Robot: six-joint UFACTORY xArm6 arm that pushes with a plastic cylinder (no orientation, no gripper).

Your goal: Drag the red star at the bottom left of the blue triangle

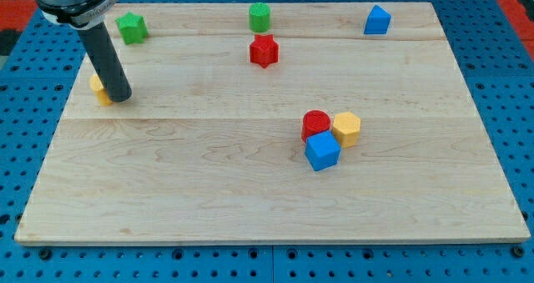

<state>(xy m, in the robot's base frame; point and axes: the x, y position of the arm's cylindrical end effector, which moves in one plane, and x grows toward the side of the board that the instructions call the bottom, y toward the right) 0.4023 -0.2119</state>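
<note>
Camera view shows the red star (pixel 264 50) lying flat on the wooden board (pixel 209 174), in the upper middle part, just below the green cylinder (pixel 259 17) and apart from it. The blue triangle (pixel 377 20) sits well to the view's right of the star, near the board's top edge, with bare wood between the two.

My tip (pixel 119 96) is far off at the view's left, well apart from the star. The rod carries nothing and clamps nothing; its lower end stands on the board right against a yellow block (pixel 99 88), which it partly hides, so that block's shape cannot be told. A green star (pixel 132 27) lies above the rod, near the top left corner.

In the lower right of the middle, three blocks crowd together: a red cylinder (pixel 316 123), a yellow hexagon (pixel 346 128) touching it on the view's right, and a blue cube (pixel 322 150) pressed in just below both.

The board is pale, with visible plank seams running left to right. It rests on a blue perforated table (pixel 501 24) dotted with holes, which shows on all sides, and a red patch (pixel 12 12) shows at the upper left corner.
</note>
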